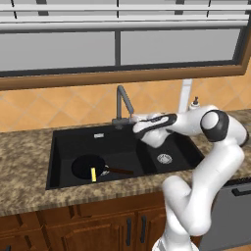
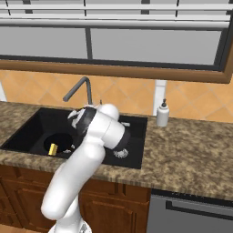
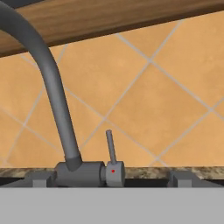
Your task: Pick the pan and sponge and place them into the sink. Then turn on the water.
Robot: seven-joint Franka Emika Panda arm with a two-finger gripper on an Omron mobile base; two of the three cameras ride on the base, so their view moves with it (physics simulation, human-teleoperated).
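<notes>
Granite counter [image 1: 29, 162] under a window, orange tile behind, black sink [image 1: 63, 142] set into it. Left base view: we see the pan [image 1: 87, 166] flat in the wide basin, handle pointing right, with the sponge [image 1: 93, 174] standing on edge inside it, a thin yellow strip. Both placements look done. Gripper [image 1: 133, 123] sits just beside the base of the faucet [image 1: 122, 100], nothing in it; no water visible from the spout

Right base view: our arm blocks most of the basin, but the pan [image 2: 58, 142] and sponge [image 2: 53, 149] show to its left. Soap bottle [image 2: 162, 113] stands on the counter right of the sink

Hand view: we're facing the faucet base head on, lever [image 3: 111, 151] upright and close ahead. Fingertips are visible at lower left and right, so with the wide-open reading we take the jaws as spread and empty. Judgement: only the water step is left, lever not yet touched
</notes>
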